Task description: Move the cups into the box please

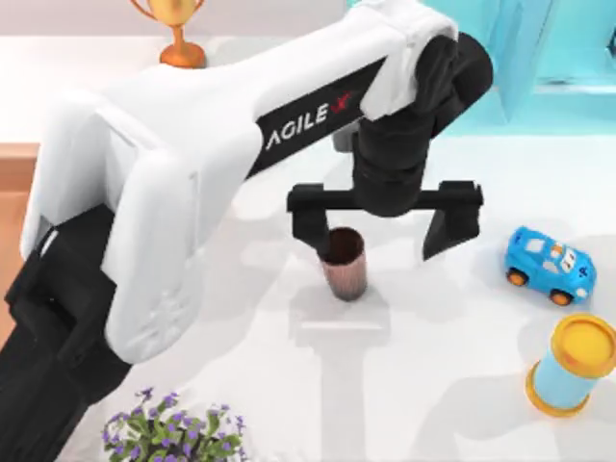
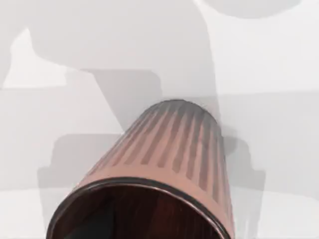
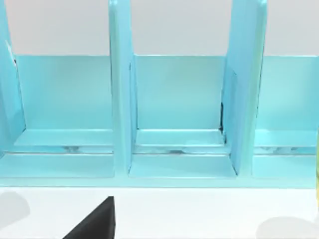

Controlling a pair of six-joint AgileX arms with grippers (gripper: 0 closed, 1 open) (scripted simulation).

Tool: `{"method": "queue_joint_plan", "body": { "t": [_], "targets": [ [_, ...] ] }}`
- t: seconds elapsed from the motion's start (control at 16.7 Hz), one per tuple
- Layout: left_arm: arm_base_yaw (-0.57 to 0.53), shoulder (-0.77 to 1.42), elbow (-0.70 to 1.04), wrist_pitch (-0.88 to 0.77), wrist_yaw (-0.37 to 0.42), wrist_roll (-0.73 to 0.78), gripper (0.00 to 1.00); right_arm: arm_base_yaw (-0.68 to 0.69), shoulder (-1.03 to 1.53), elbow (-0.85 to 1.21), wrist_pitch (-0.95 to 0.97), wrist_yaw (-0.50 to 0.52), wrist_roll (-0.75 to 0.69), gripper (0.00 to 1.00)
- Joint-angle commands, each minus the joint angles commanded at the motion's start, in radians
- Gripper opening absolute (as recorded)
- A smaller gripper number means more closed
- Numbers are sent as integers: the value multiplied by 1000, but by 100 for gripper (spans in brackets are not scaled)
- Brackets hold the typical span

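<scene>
One reddish-brown cup [image 1: 345, 263] stands upright on the white surface [image 1: 433, 337] near the middle of the top view, its long axis vertical, the dark open mouth facing up and the narrower base resting on the surface. In the left wrist view the same cup [image 2: 164, 164] shows faint ribbing running along its tapered side from rim to base. My left gripper [image 1: 383, 226] hangs over it with its jaws spread wide and grasping nothing: one finger [image 1: 310, 223] sits just beside the cup's rim, the other finger [image 1: 449, 223] stands well apart from it.

Further to the right lie a blue toy car [image 1: 550, 266] and a blue cylinder with a yellow lid [image 1: 572, 364]. A gold trophy [image 1: 178, 29] stands at the far edge, purple flowers [image 1: 173, 433] at the near edge. The turquoise shelf unit [image 3: 174, 114] faces the right wrist view.
</scene>
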Motion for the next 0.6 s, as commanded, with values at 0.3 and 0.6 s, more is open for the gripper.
{"method": "queue_joint_plan", "body": {
  "t": [0.3,0.6],
  "targets": [
    [-1,-22,-110,92,0,-1,100,0,0,0,0,0,0,100],
    [-1,-22,-110,92,0,-1,85,0,0,0,0,0,0,100]
  ]
}}
